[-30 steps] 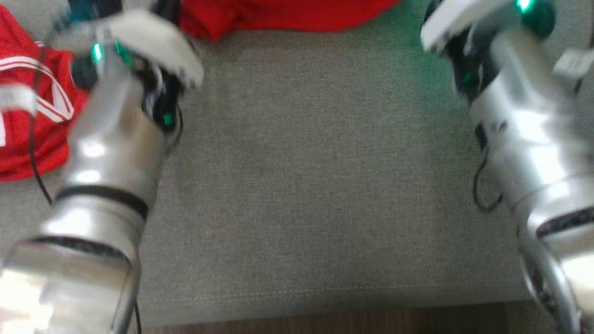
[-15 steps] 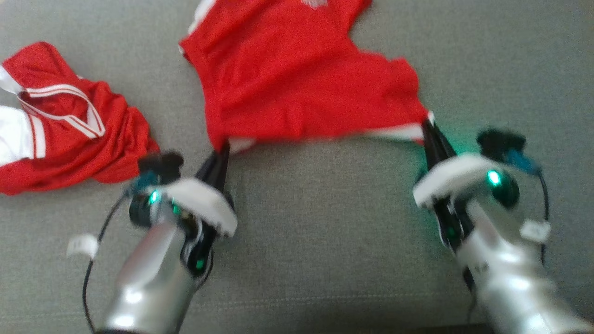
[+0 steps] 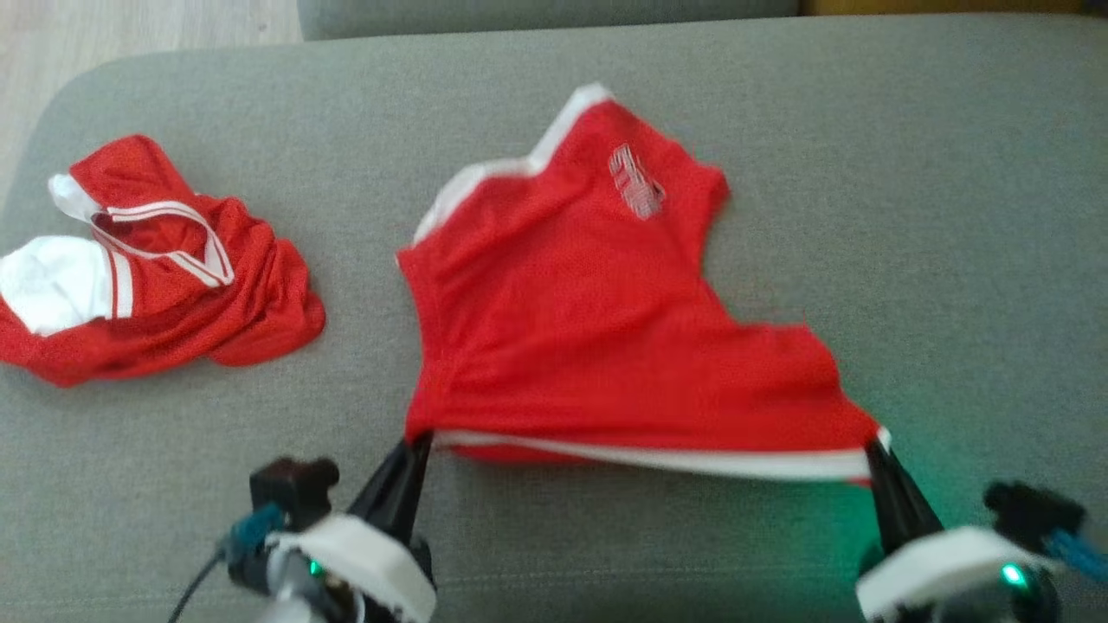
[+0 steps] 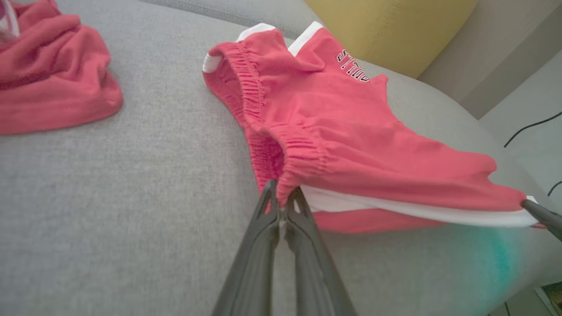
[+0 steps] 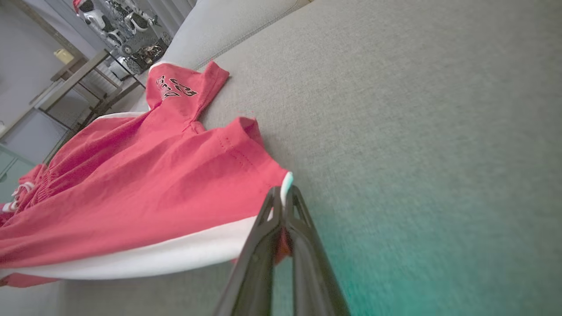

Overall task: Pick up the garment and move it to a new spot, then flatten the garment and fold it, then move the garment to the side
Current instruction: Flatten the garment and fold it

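The garment (image 3: 606,320) is a pair of red shorts with white side stripes and a small printed logo, spread on the grey cushion. My left gripper (image 3: 420,443) is shut on its elastic waistband corner (image 4: 281,193) at the lower left. My right gripper (image 3: 876,450) is shut on the white-trimmed hem corner (image 5: 285,184) at the lower right. The near edge of the garment (image 5: 145,193) hangs taut between the two grippers, slightly off the cushion, while its far part lies flat.
A second red and white garment (image 3: 147,268) lies crumpled at the left of the grey cushion (image 3: 909,190). A yellow pillow (image 4: 386,30) sits beyond the cushion in the left wrist view. Floor (image 3: 130,26) shows past the cushion's far left corner.
The head camera has tilted upward, so the whole picture shifted. Both grippers keep their hold on the garment's near corners, and more of the garment now shows spread out.
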### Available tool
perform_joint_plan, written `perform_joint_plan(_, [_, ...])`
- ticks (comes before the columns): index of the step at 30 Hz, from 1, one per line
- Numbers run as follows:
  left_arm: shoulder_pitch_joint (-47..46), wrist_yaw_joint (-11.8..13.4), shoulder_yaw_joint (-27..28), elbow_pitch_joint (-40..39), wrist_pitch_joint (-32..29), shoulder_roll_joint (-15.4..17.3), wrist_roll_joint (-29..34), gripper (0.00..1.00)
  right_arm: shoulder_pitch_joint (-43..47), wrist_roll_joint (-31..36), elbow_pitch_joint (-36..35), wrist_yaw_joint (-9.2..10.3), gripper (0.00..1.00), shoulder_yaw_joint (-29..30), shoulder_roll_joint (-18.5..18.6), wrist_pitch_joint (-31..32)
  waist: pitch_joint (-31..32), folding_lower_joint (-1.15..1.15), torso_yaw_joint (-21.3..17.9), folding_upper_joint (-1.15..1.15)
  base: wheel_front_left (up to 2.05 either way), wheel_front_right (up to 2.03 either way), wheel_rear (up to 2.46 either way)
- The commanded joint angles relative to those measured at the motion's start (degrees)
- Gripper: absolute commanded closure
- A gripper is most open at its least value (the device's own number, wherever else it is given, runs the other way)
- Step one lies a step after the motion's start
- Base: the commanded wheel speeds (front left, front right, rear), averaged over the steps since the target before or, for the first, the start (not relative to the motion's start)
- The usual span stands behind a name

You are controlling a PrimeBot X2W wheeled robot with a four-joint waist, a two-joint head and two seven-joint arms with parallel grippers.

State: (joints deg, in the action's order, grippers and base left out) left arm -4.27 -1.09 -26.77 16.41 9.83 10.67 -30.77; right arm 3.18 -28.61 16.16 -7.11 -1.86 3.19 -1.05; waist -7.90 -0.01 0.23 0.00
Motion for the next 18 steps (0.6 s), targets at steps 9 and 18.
perform_joint_plan(9, [9.6, 7.2, 2.6, -19.2, -6.0, 4.1, -0.1, 1.0, 14.0, 0.8, -23.7, -0.37, 1.0, 5.7, -0.3, 10.7, 2.1, 0.01, 0.1, 0.0, 0.0, 0.0, 0.0])
perform_joint_plan(18, [6.6, 6.8, 2.6, -21.8, -8.5, 4.4, -1.3, 1.0, 6.9, 4.7, -25.1, -0.37, 1.0, 7.2, -0.3, 13.6, 1.3, 0.01, 0.9, 0.0, 0.0, 0.0, 0.0])
